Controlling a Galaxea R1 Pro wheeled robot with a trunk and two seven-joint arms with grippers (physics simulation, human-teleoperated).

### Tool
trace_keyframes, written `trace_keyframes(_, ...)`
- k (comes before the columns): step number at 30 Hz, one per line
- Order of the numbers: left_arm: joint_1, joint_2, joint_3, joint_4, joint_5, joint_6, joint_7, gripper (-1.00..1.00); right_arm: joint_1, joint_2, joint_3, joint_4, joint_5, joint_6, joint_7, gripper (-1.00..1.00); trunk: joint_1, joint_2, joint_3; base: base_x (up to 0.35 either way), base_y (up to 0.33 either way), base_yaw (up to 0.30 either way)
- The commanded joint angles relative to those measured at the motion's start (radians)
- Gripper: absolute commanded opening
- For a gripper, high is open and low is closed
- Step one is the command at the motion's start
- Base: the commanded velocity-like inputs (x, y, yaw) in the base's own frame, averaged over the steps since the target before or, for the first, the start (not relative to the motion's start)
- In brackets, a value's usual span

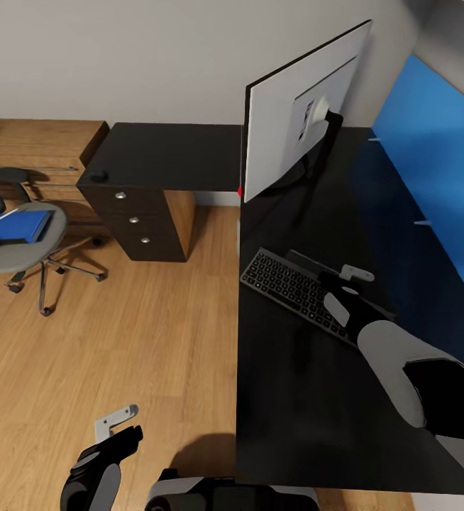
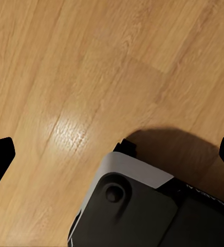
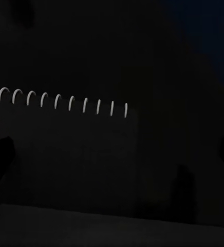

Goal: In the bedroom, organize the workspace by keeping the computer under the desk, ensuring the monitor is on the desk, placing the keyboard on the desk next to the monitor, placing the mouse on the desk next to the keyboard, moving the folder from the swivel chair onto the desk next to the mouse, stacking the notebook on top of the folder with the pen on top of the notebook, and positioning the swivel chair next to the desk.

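Observation:
The monitor (image 1: 289, 128) stands on the glossy black desk (image 1: 296, 397) with its grey back toward me. In front of it lies the keyboard (image 1: 282, 280). My right gripper (image 1: 344, 281) hovers open over the keyboard's far end and the dark spiral-bound notebook (image 3: 66, 154). The mouse (image 1: 99, 174) sits on the desk's far wing above the drawers. On the grey swivel chair (image 1: 26, 252), out on the floor, lies the blue folder (image 1: 19, 227). Only a red light of the computer (image 1: 240, 191) peeks from under the desk edge. My left gripper (image 1: 120, 427) hangs open over the floor. The pen lies on the blue folder.
A dark drawer unit (image 1: 136, 220) with silver knobs carries the desk's far wing. A light-wood counter (image 1: 33, 145) stands behind the chair, and a blue wall panel (image 1: 431, 184) runs along the desk. Wood floor (image 1: 118, 333) lies between me and the chair. My own base (image 2: 137, 206) is below.

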Motion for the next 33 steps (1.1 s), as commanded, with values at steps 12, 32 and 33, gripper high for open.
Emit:
trace_keyframes(12, -0.001, -0.02, -0.001, -0.008, 0.01, -0.002, 0.009, 1.0, 0.018, 0.015, 0.009, -0.013, 0.057, 0.0, -0.009, 1.0, -0.002, 0.004, 0.0, 0.0, 0.0, 0.0)
trace_keyframes(32, -0.001, -0.018, -0.002, -0.006, 0.01, -0.002, 0.011, 1.0, 0.024, 0.01, 0.01, -0.022, 0.183, 0.001, -0.009, 1.0, -0.002, 0.004, 0.0, 0.0, 0.0, 0.0)
trace_keyframes(33, -0.001, -0.018, -0.002, -0.006, 0.01, -0.002, 0.011, 1.0, 0.024, 0.01, 0.01, -0.022, 0.19, 0.001, -0.009, 1.0, -0.002, 0.004, 0.0, 0.0, 0.0, 0.0)
